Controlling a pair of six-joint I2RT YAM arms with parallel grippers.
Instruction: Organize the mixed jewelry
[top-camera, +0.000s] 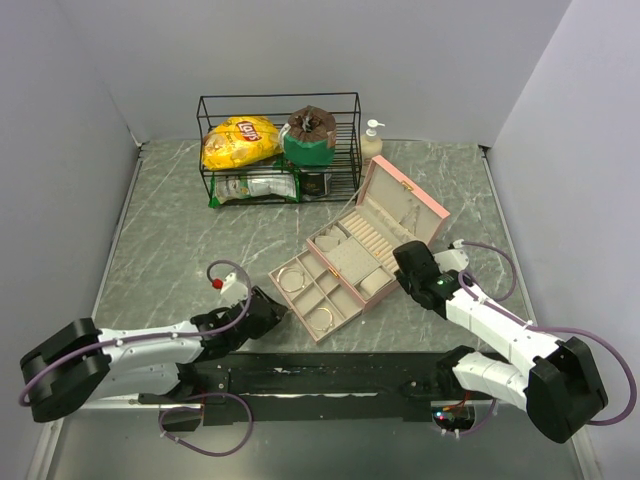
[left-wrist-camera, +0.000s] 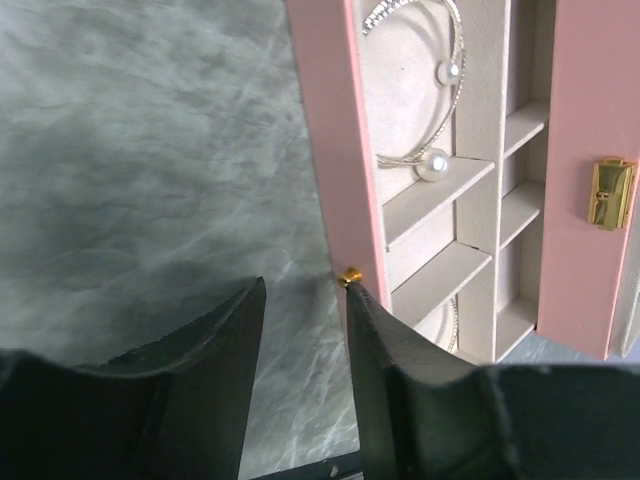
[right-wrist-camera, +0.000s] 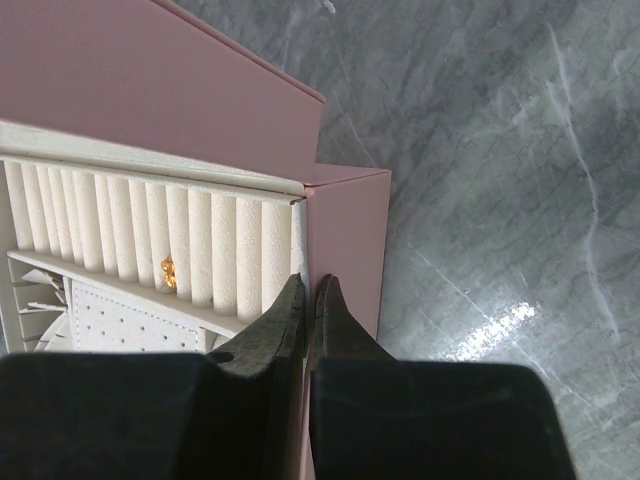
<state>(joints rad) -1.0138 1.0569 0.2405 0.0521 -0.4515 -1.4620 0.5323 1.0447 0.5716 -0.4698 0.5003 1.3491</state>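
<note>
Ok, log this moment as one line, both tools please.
left tool: jaws apart, small gold piece at one fingertip beside pink box | right tool: shut, tips at pink box rim

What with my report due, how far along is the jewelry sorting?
Done: pearl hoops lie in the drawer; a gold stud sits in the ring rolls. In hand: the open left claw is beside the drawer wall, a tiny gold piece at one fingertip; the right claw is shut. Left: some drawer compartments are bare; other loose pieces are too small to spot.
</note>
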